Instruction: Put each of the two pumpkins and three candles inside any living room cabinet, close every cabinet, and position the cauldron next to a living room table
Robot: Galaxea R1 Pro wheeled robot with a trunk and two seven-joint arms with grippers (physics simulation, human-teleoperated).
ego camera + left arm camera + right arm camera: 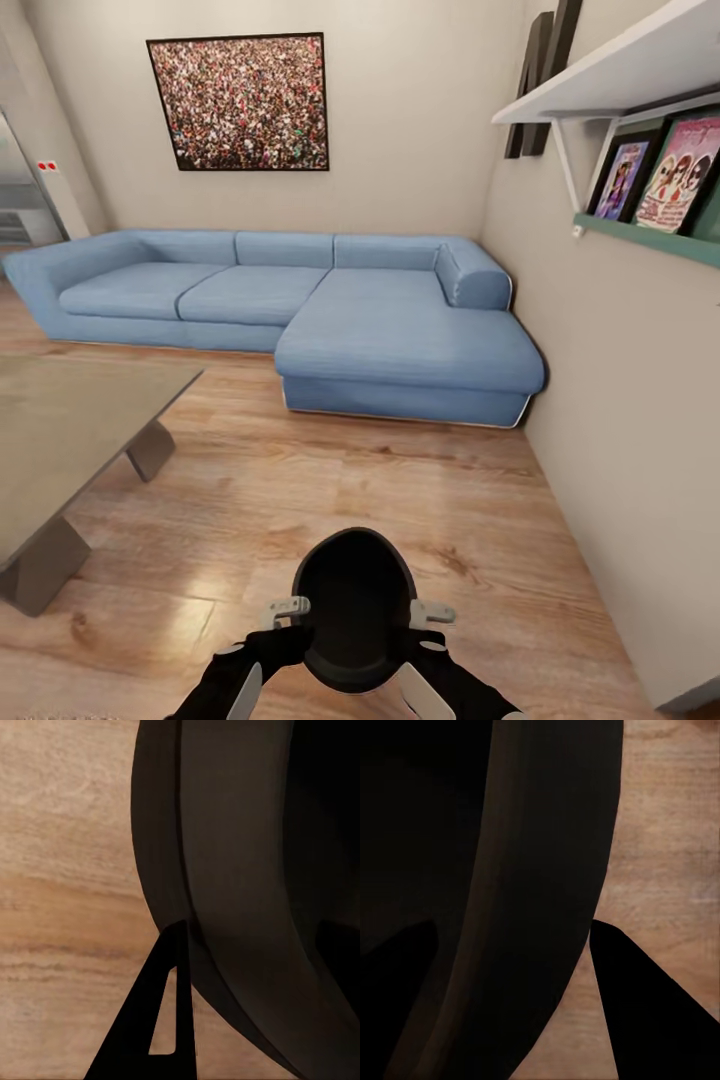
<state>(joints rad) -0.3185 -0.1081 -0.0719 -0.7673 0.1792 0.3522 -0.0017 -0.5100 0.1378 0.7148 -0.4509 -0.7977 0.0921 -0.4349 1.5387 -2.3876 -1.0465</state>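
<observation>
cauldron [355,610] | black, round, open mouth up | upright, raised above the wood floor [300,480] | low in the head view, between both arms | grey table [70,430] nearby, apart

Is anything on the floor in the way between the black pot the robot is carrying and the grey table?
Nothing visible is. The cauldron is held between the left gripper and right gripper, and the grey table stands ahead on the robot's left. Between them lies just bare wood floor. The blue sofa sits farther back, off that path.
</observation>
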